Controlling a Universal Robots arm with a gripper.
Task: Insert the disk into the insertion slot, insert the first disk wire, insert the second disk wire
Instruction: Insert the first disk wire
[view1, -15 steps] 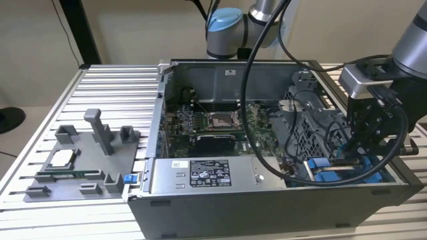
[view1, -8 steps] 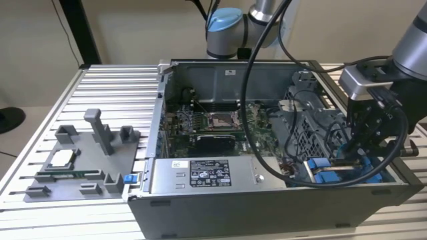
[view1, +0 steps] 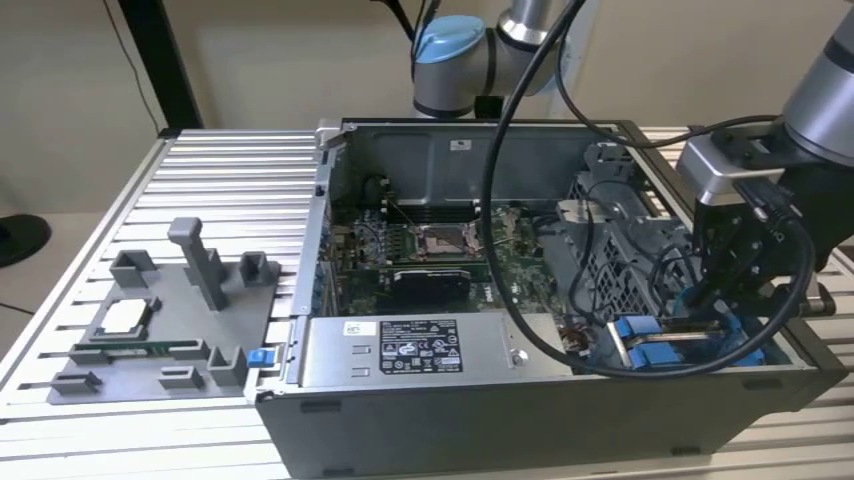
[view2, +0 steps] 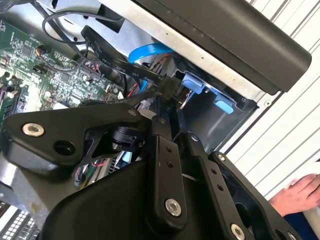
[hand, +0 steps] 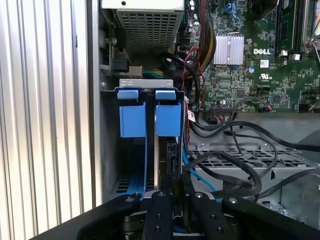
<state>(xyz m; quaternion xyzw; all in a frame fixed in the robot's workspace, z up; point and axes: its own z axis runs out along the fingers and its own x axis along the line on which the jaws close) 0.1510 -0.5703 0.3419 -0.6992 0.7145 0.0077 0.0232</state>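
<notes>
My gripper (view1: 710, 305) reaches down into the open computer case at the exterior view's right, over the insertion slot (view1: 667, 345) with its blue rails. In the second wrist view the gripper (view2: 167, 100) is shut on the black plug (view2: 169, 89) of a flat black disk wire (view2: 120, 65) that trails off toward the motherboard. The plug sits close to the blue carrier tabs (view2: 192, 82). In the first wrist view two blue tabs (hand: 150, 117) stand side by side in the bay, and the gripper (hand: 172, 185) holds the plug (hand: 172, 157) just behind them. The disk's metal body is hidden.
A grey power-supply box (view1: 400, 350) with a sticker lies along the case front. The motherboard (view1: 427, 250) and loose black cables (hand: 235, 165) crowd the bay. A grey fixture plate (view1: 147, 330) with parts sits at the exterior view's left. A person's hand (view2: 300, 195) rests beside the case.
</notes>
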